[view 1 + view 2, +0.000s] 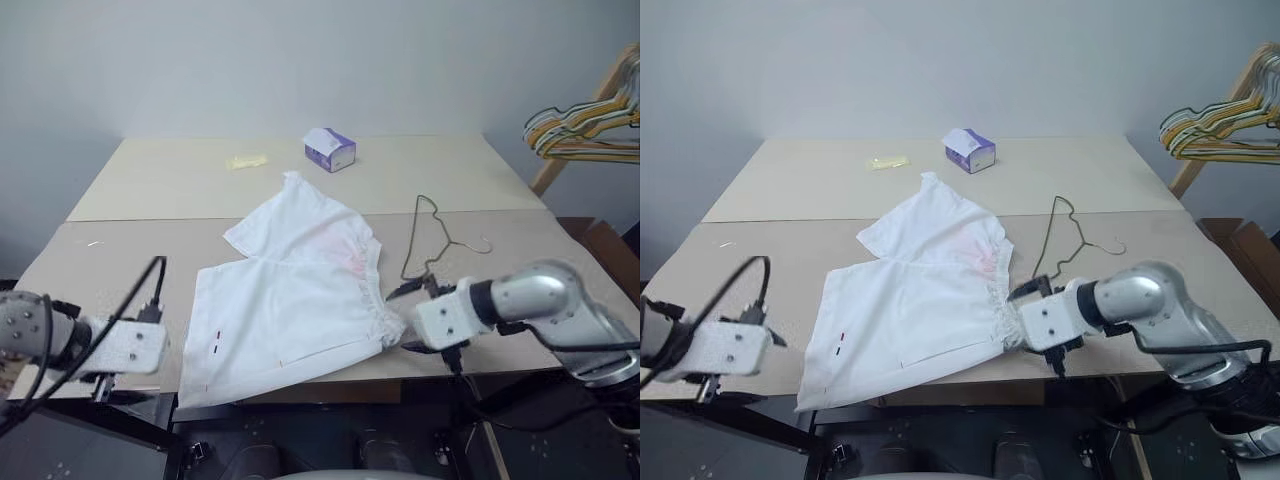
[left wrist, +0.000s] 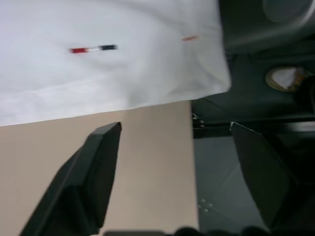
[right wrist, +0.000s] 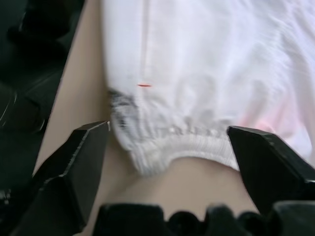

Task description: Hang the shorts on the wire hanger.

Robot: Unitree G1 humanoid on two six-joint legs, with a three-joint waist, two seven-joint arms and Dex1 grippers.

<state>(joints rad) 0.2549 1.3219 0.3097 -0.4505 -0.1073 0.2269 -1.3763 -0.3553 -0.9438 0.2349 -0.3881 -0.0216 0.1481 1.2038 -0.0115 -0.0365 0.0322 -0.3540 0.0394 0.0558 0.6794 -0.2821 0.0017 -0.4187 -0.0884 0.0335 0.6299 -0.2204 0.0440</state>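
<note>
The white shorts (image 1: 290, 300) lie spread flat across the middle of the table, their gathered waistband (image 3: 172, 142) at the right and one leg hem hanging over the front edge. The thin dark wire hanger (image 1: 425, 240) rests flat on the table just right of the shorts. My right gripper (image 3: 167, 130) is open, its fingers wide on either side of the waistband's near end without gripping it. My left gripper (image 2: 173, 129) is open over the table's front left edge, a little short of the hem with the red-and-black mark (image 2: 93, 49).
A small purple-white tissue box (image 1: 330, 150) and a pale yellow scrap (image 1: 246, 161) sit at the back of the beige table (image 1: 150, 190). A bunch of coloured hangers (image 1: 585, 130) hangs on a wooden rack at the far right. The floor below the table's front edge is dark.
</note>
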